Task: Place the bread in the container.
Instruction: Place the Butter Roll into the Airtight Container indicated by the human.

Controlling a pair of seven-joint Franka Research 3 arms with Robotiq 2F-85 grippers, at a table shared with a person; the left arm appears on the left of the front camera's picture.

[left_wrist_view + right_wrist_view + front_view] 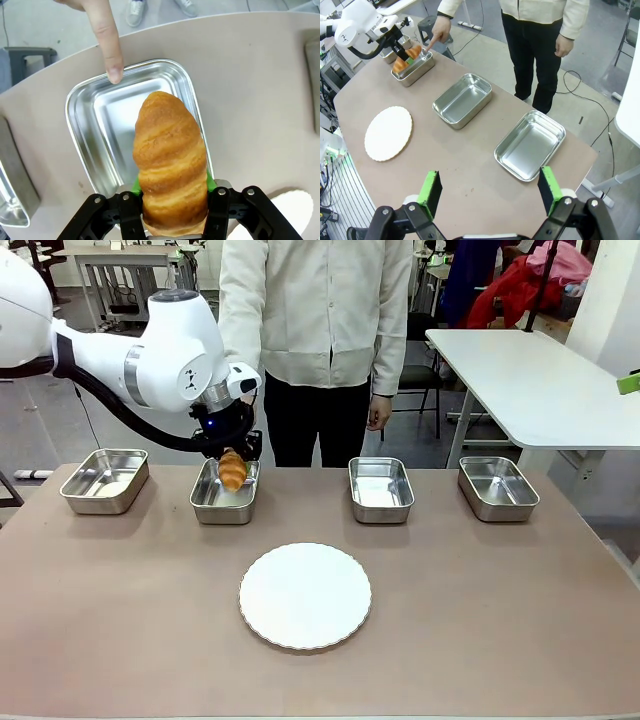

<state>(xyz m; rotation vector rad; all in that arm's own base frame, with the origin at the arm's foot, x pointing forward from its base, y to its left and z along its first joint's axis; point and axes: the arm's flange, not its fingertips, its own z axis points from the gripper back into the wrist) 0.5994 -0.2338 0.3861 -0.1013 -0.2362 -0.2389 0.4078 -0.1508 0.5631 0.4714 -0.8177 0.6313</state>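
1. The left gripper pinches the bread between its green pads, holding it just above the pan second from the table's left edge, along the far edge.
2. A person's finger touches that pan's rim.
3. The right gripper has its fingers spread wide, holding nothing.

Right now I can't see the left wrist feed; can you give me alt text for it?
The left tool is shut on the bread, holding the golden roll over a steel container on the tan table. A person's finger points at the container's far rim, and an edge of the white plate shows at lower right.
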